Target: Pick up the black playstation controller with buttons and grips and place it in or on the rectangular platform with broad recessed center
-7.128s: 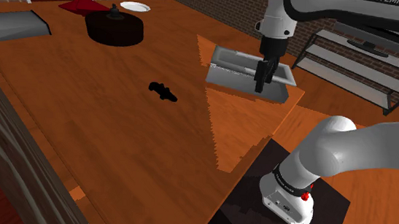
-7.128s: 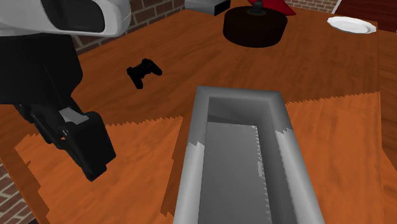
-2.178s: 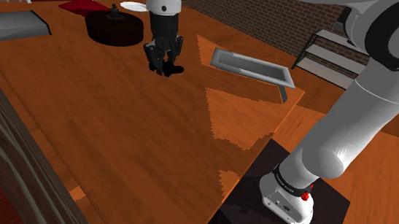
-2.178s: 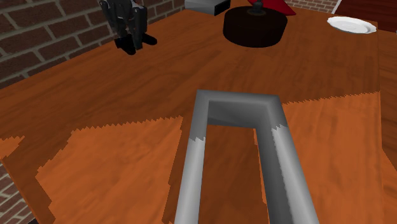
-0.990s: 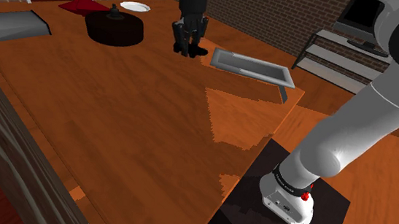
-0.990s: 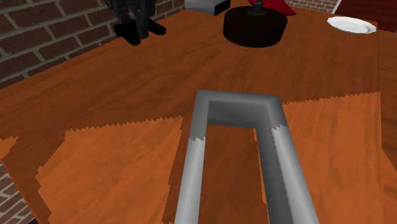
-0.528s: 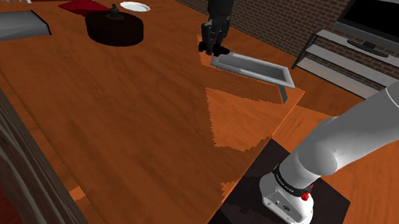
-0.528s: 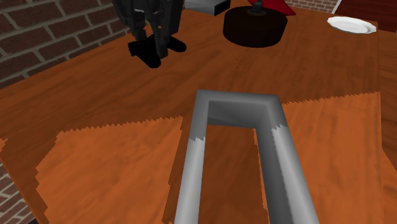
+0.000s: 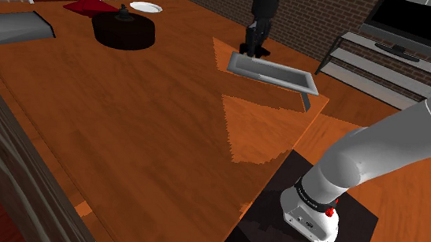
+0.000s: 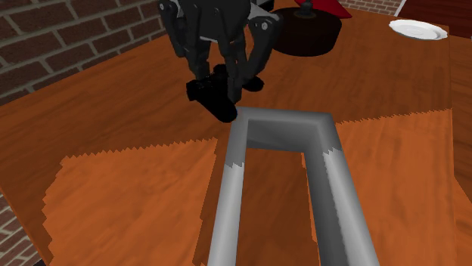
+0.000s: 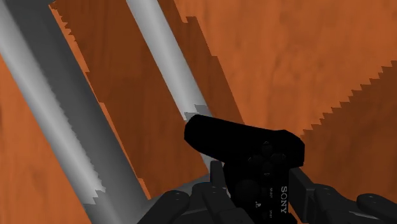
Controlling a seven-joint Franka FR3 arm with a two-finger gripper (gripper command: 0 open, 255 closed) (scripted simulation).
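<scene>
Gripper [image 10: 222, 87], fingers clamped on the black controller [image 11: 242, 143], which is carried clear of the orange wooden surface [image 9: 126, 133]. It hangs just beside the grey rectangular platform [image 9: 273, 70], at the end on the shoulder view's left.

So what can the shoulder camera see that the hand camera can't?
Shoulder view, not wrist view: the white robot arm on its dark box stand, a round black lidded thing, a white plate and a red cloth.
Wrist view, not shoulder view: the word SONY on the black playstation controller, clasped between the fingers.
Both: the black gripper, the grey rectangular tray and the orange-brown wooden table.
</scene>
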